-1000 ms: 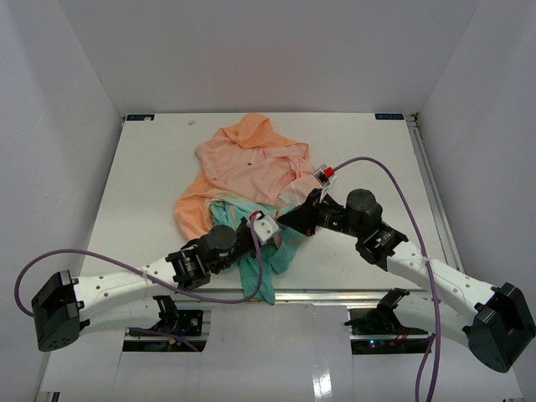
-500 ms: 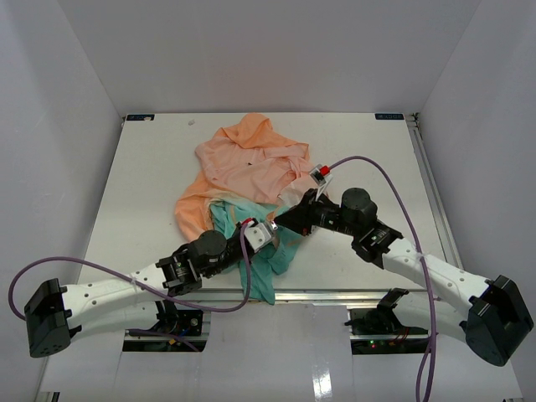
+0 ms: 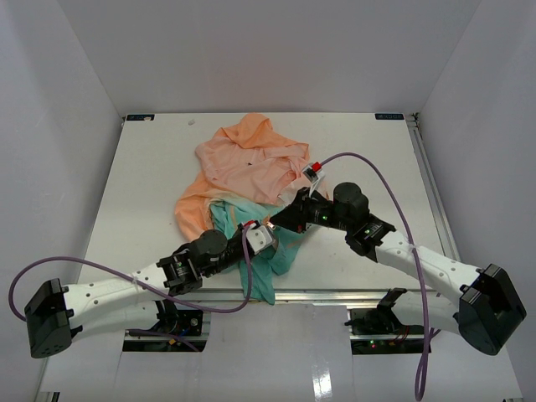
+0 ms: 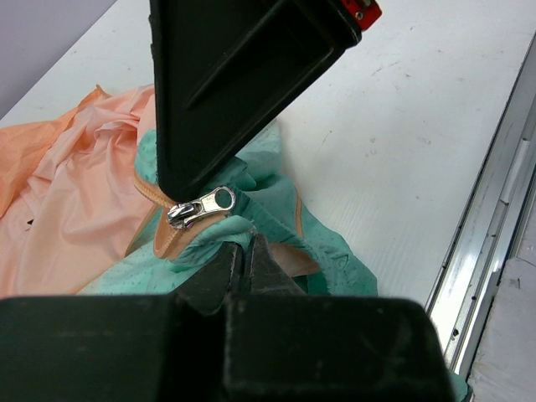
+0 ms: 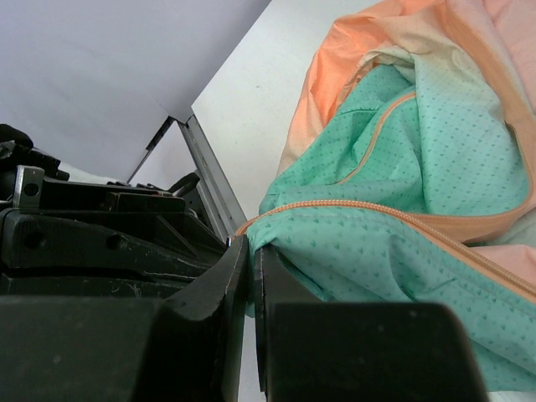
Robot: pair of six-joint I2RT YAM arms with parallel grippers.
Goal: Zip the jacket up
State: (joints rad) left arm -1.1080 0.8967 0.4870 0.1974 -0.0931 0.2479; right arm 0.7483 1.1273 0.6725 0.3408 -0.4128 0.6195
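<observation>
**A:** Where is it lying?

**B:** The jacket (image 3: pixel 251 172) sits crumpled in the middle of the table (image 3: pixel 368 159), peach end far, teal end near.

**A:** And our tools?

**B:** Our left gripper (image 4: pixel 243 255) is pinched tight on a teal fold just below the zipper slider (image 4: pixel 199 207). Our right gripper (image 5: pixel 249 251) is clamped on the teal edge where the orange zipper tape (image 5: pixel 377 213) runs in.

**A:** How do we expect it to handle?

**B:** We judge it thin, light and limp, probably slick. It should bunch up unless we keep the tape taut.

**A:** So where do we take hold?

**B:** We think one grip belongs low on the tape and the other on the slider itself, not on loose cloth.
</observation>
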